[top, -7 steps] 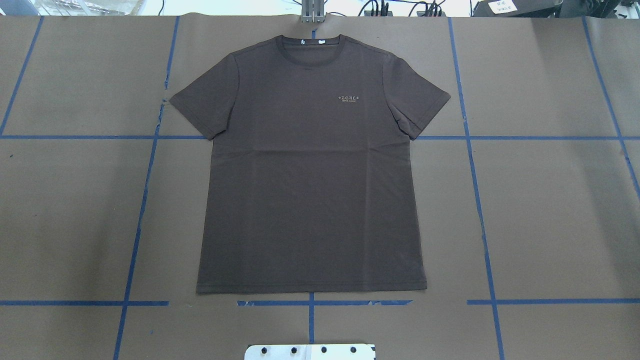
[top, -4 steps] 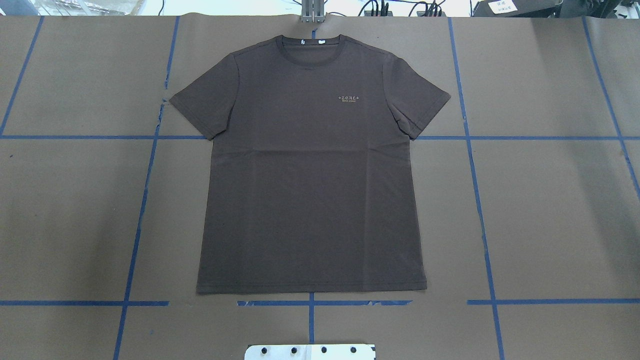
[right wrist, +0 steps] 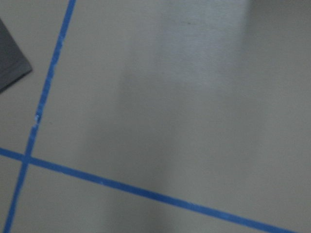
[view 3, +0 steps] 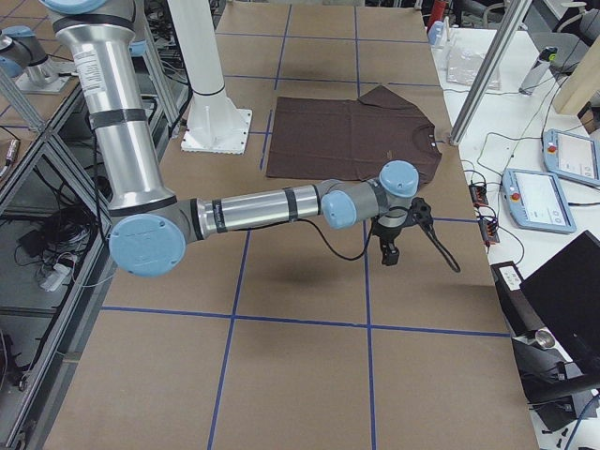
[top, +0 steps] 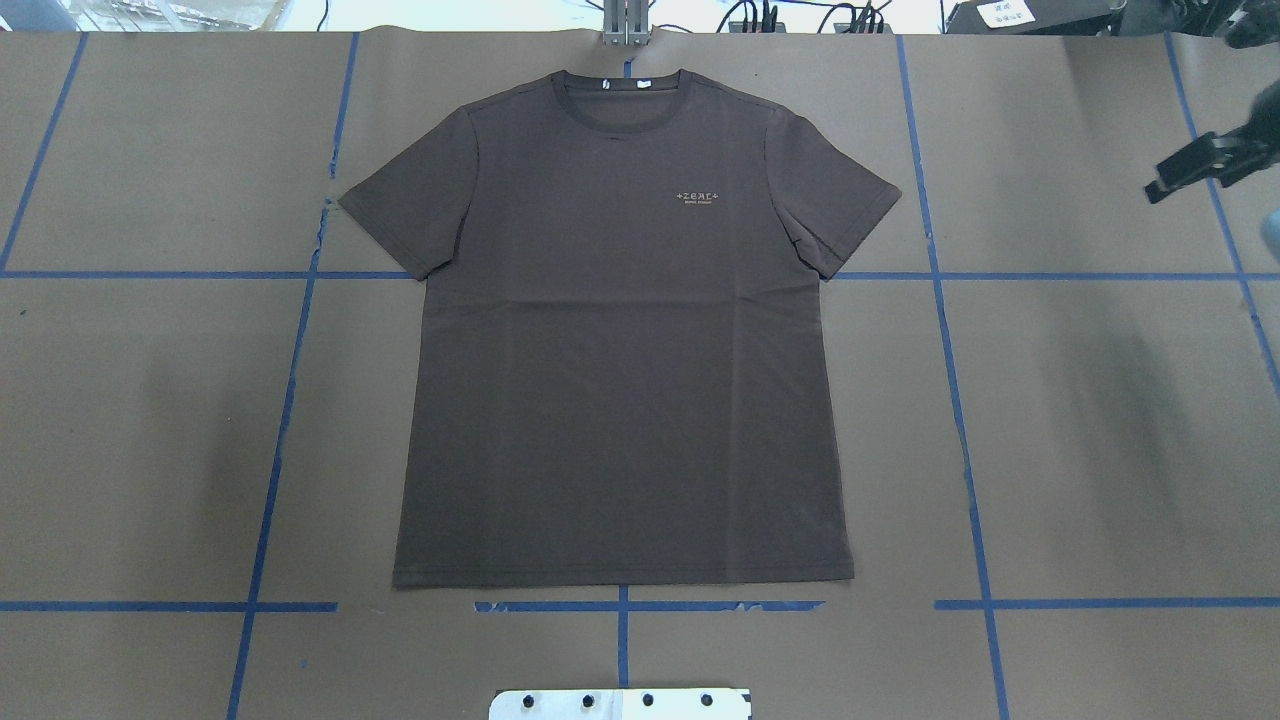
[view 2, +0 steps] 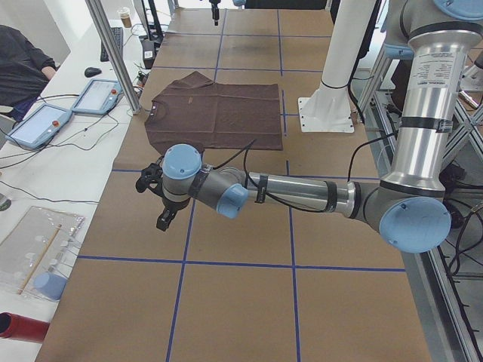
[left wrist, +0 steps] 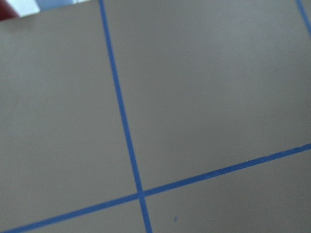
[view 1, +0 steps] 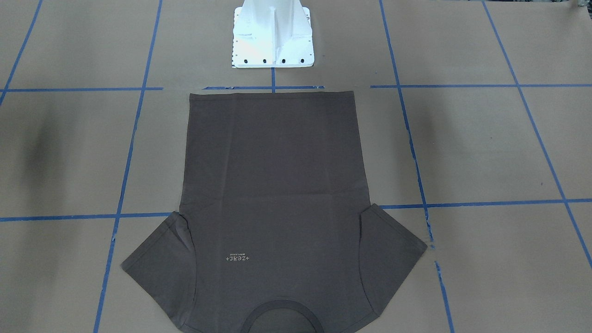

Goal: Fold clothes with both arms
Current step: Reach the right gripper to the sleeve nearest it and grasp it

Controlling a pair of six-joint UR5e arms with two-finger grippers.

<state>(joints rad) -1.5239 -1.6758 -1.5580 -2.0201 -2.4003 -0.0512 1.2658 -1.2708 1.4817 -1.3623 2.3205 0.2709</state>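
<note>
Entering the overhead view at its right edge, the right gripper (top: 1190,165) is approaching the shirt (top: 620,350), which is lying flat and unfolded mid-table. The left gripper (view 2: 161,207) is hovering well apart. Neither is holding anything; their openness I cannot tell. Folding is only beginning.

We read this as a robotics lab: a big surface (top: 1100,400) papered brown with a blue tape grid (top: 960,420), a bolted white pedestal (view 1: 272,37) at top centre, teach pendants (view 2: 98,96) upper left in the left side view beside an aluminium post (view 2: 113,53), cables (top: 800,18) along the top edge, and a seated person (view 2: 19,68).
</note>
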